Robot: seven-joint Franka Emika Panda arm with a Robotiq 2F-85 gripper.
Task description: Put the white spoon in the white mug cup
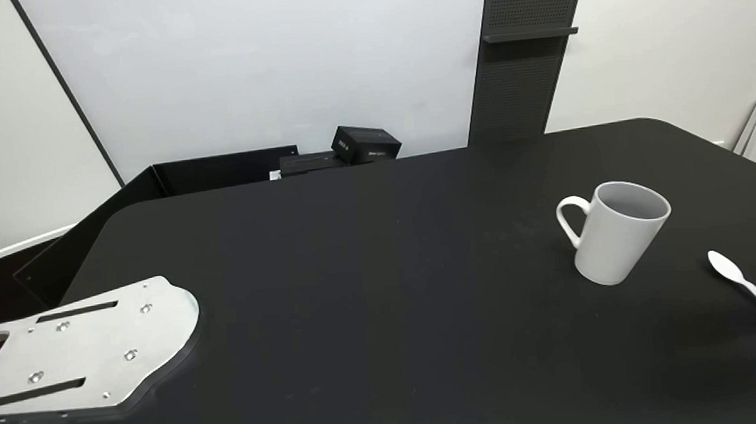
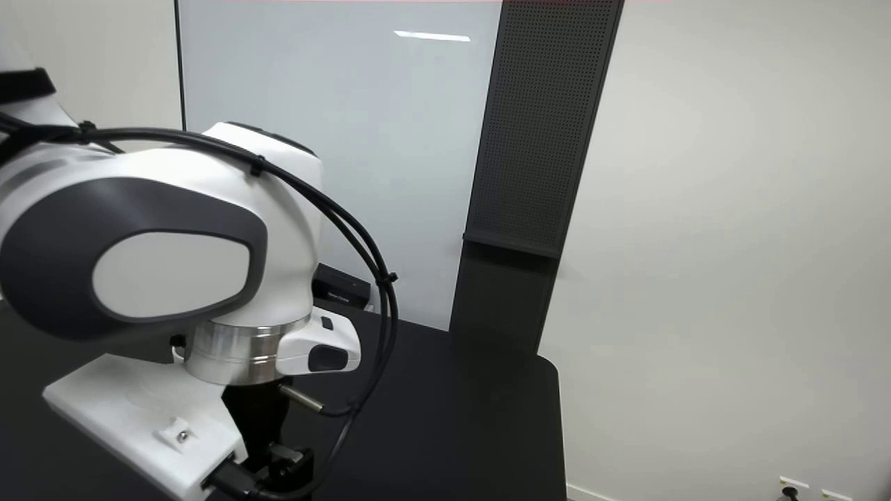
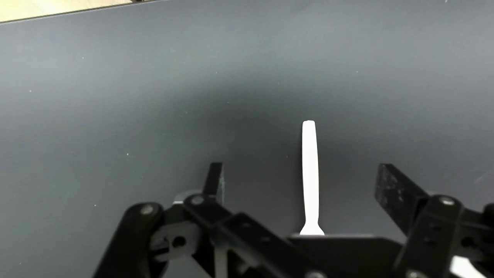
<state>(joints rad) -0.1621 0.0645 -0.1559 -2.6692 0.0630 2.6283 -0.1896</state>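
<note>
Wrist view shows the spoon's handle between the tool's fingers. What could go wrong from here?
1. The white spoon lies flat on the table, so the tool might scrape the surface or close above the thin handle.
2. The wrist view hides the spoon's bowl, so the grip could end up unbalanced.
3. Carried level, the spoon may catch the rim of the white mug cup and tip it.

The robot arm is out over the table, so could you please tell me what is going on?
The robot arm is apparently preparing to pick up the white spoon, presumably for the white mug. Its claw is open and holds nothing. Spoon and mug rest on the black table, apart, the mug upright.
</note>
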